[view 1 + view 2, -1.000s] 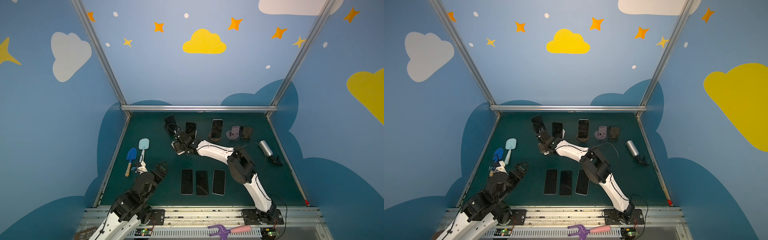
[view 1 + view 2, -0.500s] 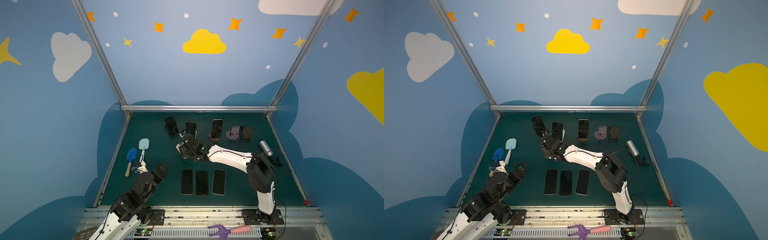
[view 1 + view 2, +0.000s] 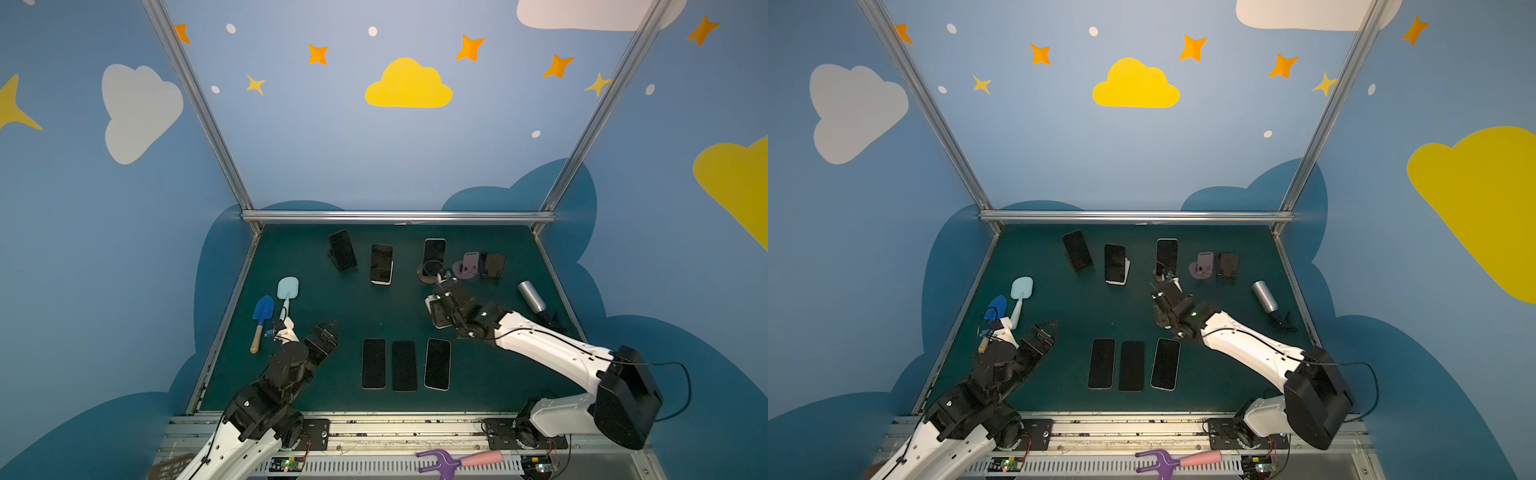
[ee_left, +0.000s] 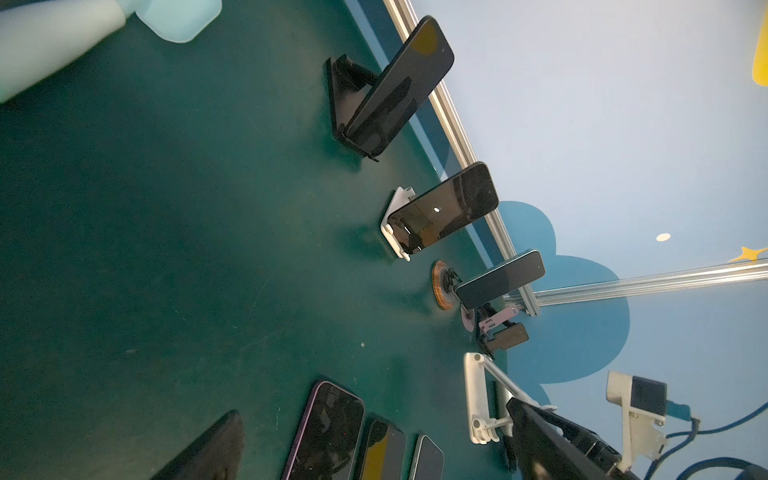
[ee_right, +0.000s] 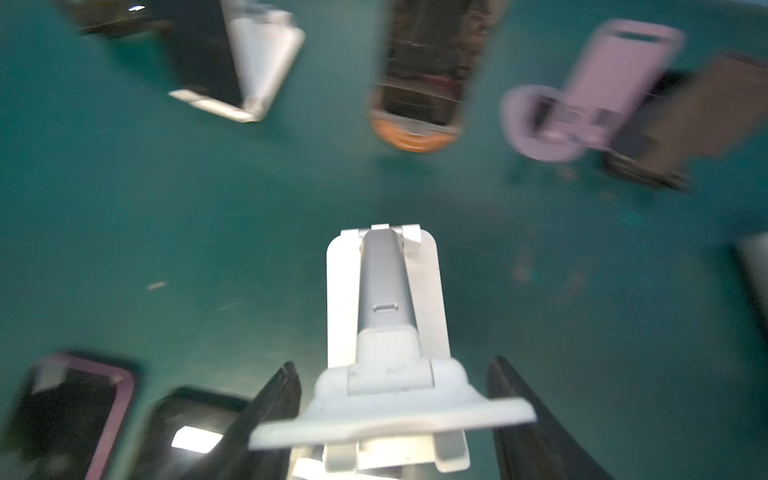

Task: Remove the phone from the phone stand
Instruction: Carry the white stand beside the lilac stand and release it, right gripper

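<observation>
Half closed on the white stand (image 5: 384, 299), the right gripper (image 5: 392, 363) is best being lowered clear of phones (image 3: 404, 365) at seven o'clock.

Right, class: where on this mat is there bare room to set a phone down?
Widest bare patch: middle of the mat, between the back row of stands and the three flat phones, left of the right fingers, shut on a white stand. Also the back left corner, between trowels and black stand. Crowded: back row and the flat phones.
</observation>
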`<state>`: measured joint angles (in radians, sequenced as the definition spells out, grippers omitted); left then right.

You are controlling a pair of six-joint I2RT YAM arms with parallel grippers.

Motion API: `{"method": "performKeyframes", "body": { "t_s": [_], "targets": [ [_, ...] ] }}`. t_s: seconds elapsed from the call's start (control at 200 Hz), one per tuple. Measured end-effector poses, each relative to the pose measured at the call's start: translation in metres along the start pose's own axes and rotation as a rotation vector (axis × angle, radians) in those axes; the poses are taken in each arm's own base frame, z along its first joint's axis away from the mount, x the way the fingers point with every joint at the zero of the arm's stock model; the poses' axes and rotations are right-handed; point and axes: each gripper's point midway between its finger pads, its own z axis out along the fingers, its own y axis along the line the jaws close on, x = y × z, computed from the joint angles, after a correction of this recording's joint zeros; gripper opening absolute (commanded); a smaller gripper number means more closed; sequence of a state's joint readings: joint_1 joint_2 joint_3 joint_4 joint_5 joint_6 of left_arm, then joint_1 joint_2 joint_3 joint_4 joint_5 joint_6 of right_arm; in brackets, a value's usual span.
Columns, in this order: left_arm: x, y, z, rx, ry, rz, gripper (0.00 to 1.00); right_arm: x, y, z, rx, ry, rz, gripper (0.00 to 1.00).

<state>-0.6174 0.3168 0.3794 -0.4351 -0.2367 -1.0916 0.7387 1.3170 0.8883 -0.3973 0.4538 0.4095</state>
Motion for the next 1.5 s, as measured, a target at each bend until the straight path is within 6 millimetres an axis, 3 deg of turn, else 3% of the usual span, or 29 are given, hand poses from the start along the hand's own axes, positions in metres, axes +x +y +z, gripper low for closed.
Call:
{"method": "performKeyframes", "body": {
  "t_s": [0.075,0.165,0.38,0.541,0.731,0.996,1.156,1.362,1.502],
  "targets": [
    [0.003,-0.002,0.005,-0.005,0.012,0.002,1.00,0.006,-0.039,0.007,0.071,0.013,0.070,0.57],
    [0.006,-0.003,0.011,-0.012,0.030,0.004,1.00,0.013,-0.070,0.018,0.125,0.041,0.131,0.57],
    [0.007,-0.009,0.014,0.006,0.035,-0.003,1.00,0.013,-0.104,0.044,0.151,0.082,0.203,0.57],
    [0.006,-0.012,0.013,0.021,0.030,-0.008,1.00,0.010,-0.110,0.065,0.147,0.125,0.203,0.58],
    [0.003,-0.017,0.009,0.048,0.019,-0.015,1.00,-0.005,-0.112,0.076,0.127,0.134,0.193,0.59],
    [0.002,-0.018,0.008,0.054,0.016,-0.009,1.00,-0.005,-0.132,0.087,0.140,0.199,0.210,0.73],
    [0.001,-0.018,0.007,0.060,0.012,-0.008,1.00,-0.024,-0.128,0.091,0.122,0.254,0.215,0.80],
    [0.000,-0.017,0.004,0.062,0.008,-0.004,1.00,-0.017,-0.128,0.080,0.134,0.302,0.225,0.84],
    [0.000,-0.014,0.004,0.050,0.007,0.006,1.00,-0.034,-0.127,0.047,0.151,0.235,0.233,0.86]
  ]
}}
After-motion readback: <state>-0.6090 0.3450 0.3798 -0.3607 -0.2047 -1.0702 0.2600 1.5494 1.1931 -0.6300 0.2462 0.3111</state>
